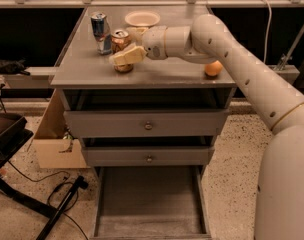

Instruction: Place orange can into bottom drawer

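Note:
The orange can stands upright on the grey cabinet top, left of the middle. My gripper has reached in from the right and sits against the can's front side, covering its middle; the can's silver top, orange upper part and base show. The bottom drawer is pulled out at floor level, a wide shallow grey tray with nothing in it, directly below the can.
A slim blue-and-silver can stands just left of the orange can. A pale bowl sits behind, and an orange ball under my arm at the right. Two knobbed drawers are shut. A cardboard box and black stand are left.

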`<state>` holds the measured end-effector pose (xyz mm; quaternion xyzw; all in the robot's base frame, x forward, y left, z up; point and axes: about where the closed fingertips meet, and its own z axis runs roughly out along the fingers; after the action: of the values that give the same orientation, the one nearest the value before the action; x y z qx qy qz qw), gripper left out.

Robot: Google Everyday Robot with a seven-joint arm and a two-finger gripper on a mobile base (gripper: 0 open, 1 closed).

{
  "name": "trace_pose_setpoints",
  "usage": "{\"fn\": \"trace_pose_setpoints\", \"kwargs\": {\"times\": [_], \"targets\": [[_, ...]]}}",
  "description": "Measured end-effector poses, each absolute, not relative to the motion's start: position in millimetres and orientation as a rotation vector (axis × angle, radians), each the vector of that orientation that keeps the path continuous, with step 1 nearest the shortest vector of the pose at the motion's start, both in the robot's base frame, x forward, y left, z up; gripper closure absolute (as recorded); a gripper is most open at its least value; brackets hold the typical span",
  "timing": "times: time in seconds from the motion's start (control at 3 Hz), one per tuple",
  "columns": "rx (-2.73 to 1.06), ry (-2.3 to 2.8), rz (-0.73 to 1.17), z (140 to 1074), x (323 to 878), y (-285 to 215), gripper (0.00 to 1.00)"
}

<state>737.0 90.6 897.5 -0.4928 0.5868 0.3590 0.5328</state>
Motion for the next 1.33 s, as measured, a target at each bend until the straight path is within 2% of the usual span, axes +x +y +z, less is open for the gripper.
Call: {"fn": "trace_pose_setpoints", "kwargs": {"times": [0.33,1.0,1.33], "targets": [[-1.184,1.367,0.887,883.9,738.7,111.0,0.40],[-1.186,1.363,0.890,881.7,738.8,113.7,0.86],[-1.186,1.363,0.890,881.7,738.7,113.7,1.00]]}}
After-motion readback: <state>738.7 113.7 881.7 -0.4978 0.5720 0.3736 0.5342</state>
